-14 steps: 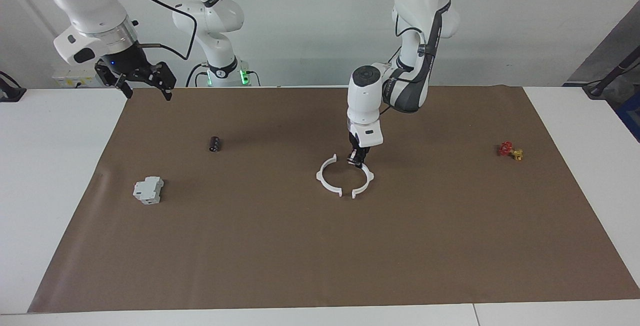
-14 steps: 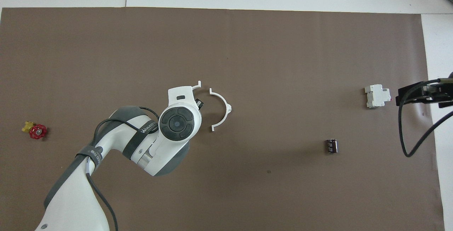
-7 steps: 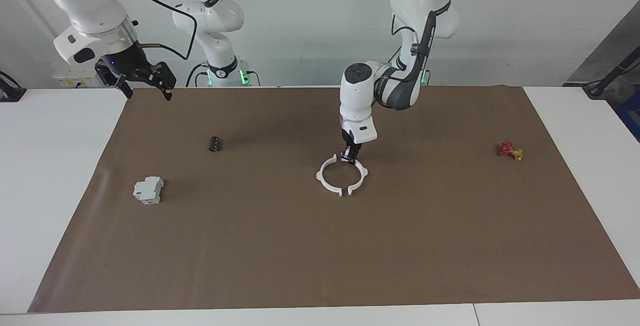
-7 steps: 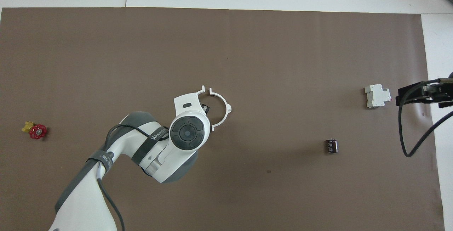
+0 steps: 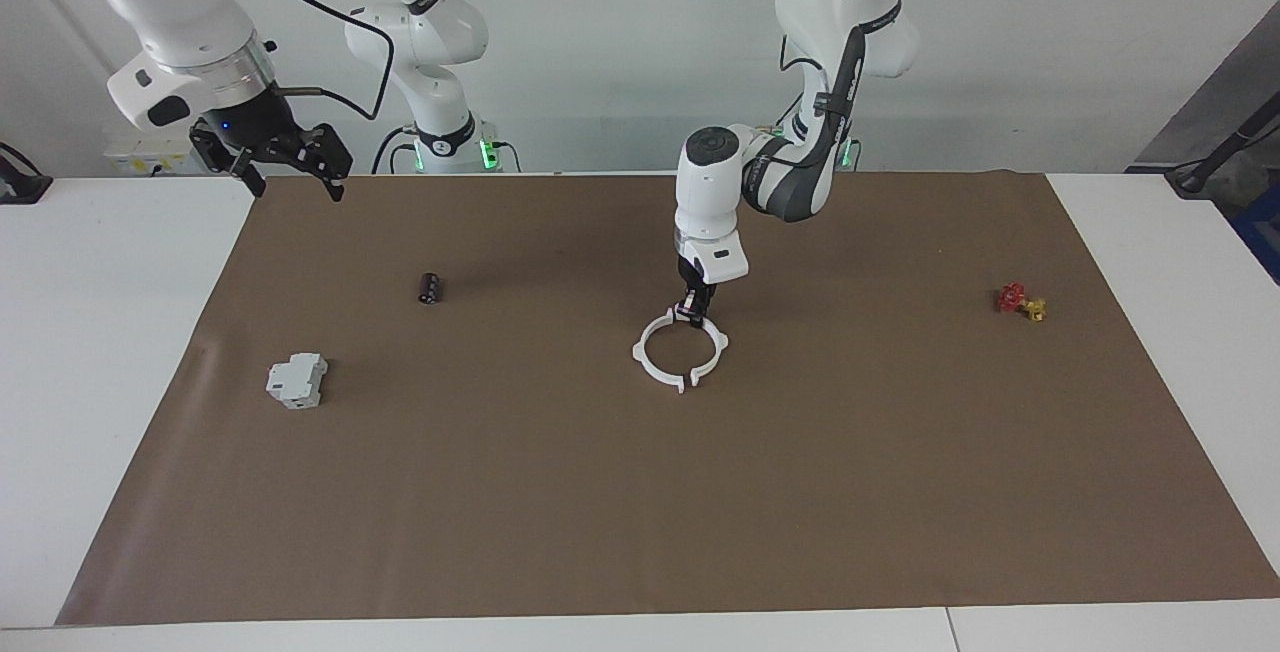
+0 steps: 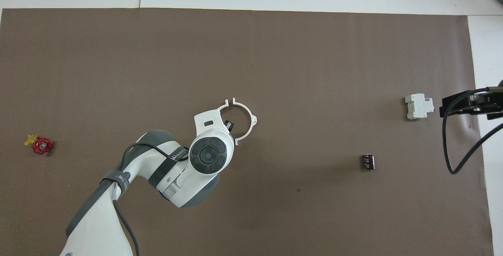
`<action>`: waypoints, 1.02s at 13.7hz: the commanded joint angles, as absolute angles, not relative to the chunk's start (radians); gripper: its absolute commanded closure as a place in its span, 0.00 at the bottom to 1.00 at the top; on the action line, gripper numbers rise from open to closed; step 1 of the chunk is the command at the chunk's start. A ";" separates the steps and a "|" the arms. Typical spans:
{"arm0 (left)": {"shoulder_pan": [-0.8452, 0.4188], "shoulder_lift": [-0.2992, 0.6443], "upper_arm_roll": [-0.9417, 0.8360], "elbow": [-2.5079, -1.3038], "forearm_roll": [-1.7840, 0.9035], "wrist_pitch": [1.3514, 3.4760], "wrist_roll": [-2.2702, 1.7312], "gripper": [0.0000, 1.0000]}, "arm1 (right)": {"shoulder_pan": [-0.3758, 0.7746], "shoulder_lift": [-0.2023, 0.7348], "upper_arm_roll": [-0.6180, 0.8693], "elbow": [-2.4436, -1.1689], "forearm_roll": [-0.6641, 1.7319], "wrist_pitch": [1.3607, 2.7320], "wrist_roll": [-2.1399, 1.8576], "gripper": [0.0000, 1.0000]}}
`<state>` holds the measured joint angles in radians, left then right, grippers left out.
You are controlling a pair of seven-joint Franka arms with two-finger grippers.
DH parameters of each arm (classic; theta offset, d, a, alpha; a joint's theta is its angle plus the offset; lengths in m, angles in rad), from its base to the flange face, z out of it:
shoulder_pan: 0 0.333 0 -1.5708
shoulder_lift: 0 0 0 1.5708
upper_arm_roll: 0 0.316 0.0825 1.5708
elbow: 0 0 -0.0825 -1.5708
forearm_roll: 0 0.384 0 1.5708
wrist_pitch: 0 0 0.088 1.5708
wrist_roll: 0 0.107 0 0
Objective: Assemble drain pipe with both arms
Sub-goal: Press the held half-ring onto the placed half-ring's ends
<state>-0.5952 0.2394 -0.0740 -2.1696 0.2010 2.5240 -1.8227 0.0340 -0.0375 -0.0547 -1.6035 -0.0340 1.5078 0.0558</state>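
Two white half-rings lying nearly shut into one ring mid-mat, left gripper down at its robot-side edge.

So the drain pipe (image 5: 680,352) is two thin white plastic arcs with little tabs sticking outward, flat on the brown mat (image 5: 640,492), and a thin gap shows between the end tabs farthest from the robots. The left gripper (image 5: 689,313) is clenched shut with its tip right at the ring's rim nearest the robots, but honestly I can't tell if it's pinching the plastic or just pressing on it. From overhead the left arm's wrist covers most of one half-ring. The right gripper (image 5: 290,177) waits released over the mat's edge at its own end, well apart from the ring, and is cut off in the overhead view.
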 commanded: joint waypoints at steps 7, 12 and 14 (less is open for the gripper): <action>-0.600 0.241 -0.067 -2.181 0.222 2.563 -1.833 1.00 | 0.020 -0.038 -0.046 -1.605 -0.029 1.516 0.066 0.00; -0.604 0.239 -0.067 -2.183 0.222 2.533 -1.890 1.00 | 0.020 -0.038 -0.046 -1.605 -0.029 1.516 0.066 0.00; -0.606 0.233 -0.069 -2.178 0.221 2.467 -1.910 1.00 | 0.020 -0.038 -0.045 -1.605 -0.029 1.516 0.066 0.00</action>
